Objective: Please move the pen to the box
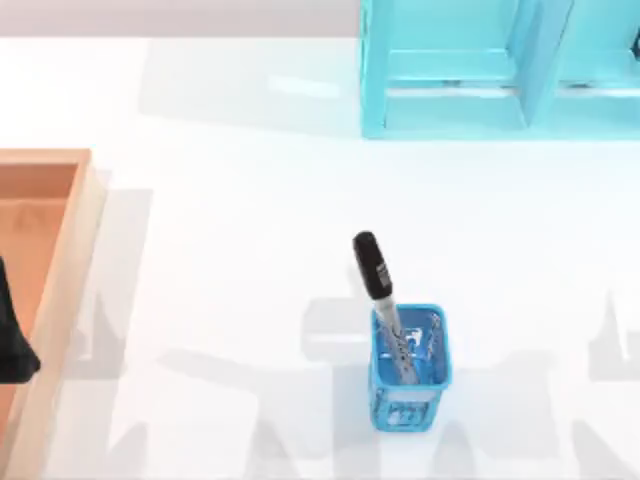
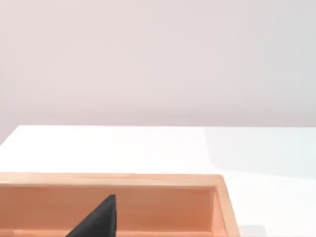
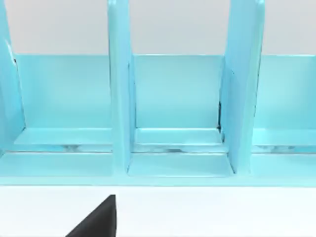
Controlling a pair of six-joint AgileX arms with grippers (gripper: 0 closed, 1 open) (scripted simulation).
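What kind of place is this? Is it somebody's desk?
Probably a pretend desk, drawn by a computer. A pen stands in a small blue basket on a white table, with a cyan shelf unit behind and a wooden box on the left.

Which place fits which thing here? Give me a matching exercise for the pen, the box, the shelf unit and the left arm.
Things:
1. pen
2. box
3. shelf unit
4. left gripper

Places:
A. far edge of the table, right of middle
B. standing tilted in the blue basket
C. over the box, at the table's left edge
D. left edge of the table

Pairs: 1-B, 2-D, 3-A, 4-C
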